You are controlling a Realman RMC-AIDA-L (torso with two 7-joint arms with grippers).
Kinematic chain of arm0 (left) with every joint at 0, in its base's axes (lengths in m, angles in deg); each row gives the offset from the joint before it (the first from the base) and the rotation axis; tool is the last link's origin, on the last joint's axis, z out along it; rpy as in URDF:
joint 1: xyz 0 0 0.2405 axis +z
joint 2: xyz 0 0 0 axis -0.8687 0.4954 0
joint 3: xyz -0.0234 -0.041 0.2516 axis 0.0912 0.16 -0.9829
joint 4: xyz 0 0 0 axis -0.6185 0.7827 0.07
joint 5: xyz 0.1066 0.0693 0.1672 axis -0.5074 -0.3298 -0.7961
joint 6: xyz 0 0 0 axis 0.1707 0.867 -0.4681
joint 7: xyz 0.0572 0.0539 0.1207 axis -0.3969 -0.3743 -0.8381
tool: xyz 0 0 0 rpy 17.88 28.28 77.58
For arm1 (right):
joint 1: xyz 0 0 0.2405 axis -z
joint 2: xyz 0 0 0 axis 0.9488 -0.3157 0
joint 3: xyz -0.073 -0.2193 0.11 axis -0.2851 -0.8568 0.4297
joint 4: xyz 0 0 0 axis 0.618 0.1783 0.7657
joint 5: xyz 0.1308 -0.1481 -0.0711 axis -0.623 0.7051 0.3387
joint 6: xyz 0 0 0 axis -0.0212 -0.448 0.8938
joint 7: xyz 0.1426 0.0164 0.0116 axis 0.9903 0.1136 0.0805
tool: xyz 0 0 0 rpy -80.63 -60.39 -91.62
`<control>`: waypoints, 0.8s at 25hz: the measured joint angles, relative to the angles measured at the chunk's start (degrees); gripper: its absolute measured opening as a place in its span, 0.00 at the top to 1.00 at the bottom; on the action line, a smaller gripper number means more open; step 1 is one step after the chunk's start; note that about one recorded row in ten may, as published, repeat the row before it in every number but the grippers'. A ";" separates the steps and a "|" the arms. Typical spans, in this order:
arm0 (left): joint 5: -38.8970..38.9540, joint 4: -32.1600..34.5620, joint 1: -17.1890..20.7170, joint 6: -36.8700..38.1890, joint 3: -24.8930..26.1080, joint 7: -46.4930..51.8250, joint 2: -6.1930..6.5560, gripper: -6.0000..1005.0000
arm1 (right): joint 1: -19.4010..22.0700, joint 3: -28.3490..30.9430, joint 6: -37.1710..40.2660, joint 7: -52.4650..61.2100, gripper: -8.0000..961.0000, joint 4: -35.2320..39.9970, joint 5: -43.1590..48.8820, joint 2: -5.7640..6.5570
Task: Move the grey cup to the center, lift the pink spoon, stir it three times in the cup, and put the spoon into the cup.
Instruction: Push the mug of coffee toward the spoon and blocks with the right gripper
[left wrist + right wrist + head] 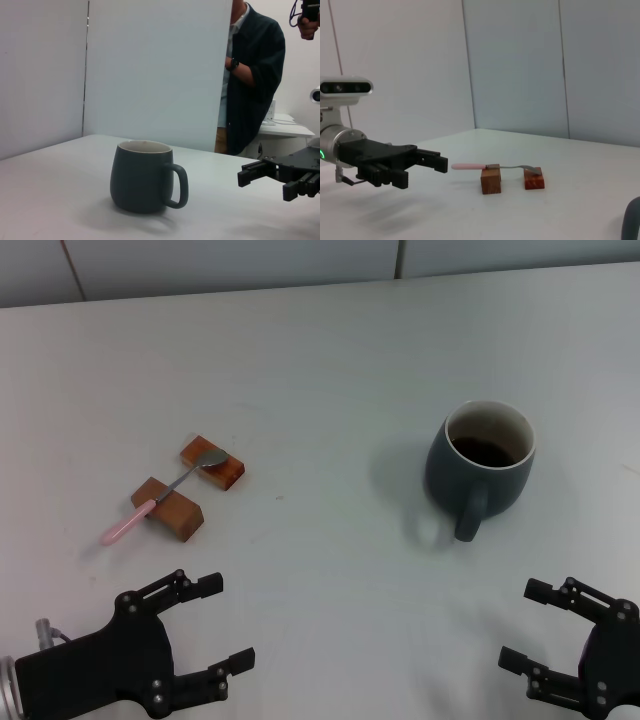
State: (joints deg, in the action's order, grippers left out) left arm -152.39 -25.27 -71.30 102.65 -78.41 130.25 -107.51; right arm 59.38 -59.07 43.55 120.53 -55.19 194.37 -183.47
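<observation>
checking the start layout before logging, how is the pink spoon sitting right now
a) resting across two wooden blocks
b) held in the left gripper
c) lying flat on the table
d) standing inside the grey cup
a: the pink spoon bridges the two wooden blocks, bowl on the far block and pink handle sticking out past the near one, while the grey cup stands apart and the left gripper is open and empty.

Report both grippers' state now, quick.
Left gripper: open, holding nothing, near the table's front edge on the spoon's side.
Right gripper: open, holding nothing, near the front edge in front of the cup.
</observation>
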 joint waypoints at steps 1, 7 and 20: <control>-0.01 0.00 0.00 0.00 0.00 0.00 0.00 0.16 | 0.00 0.00 0.00 0.00 0.15 0.00 0.00 0.00; -0.02 0.00 0.01 0.04 0.06 -0.06 0.00 0.16 | 0.08 0.35 0.89 0.02 0.15 0.47 -0.01 0.07; 0.05 0.00 0.09 0.09 0.09 -0.43 0.00 0.16 | 0.12 0.03 0.83 0.05 0.21 -0.14 -0.20 -0.05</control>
State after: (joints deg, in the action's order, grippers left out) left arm -152.34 -25.27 -71.21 102.75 -78.32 129.82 -107.51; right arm 59.50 -59.04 44.39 120.58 -55.33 194.18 -183.52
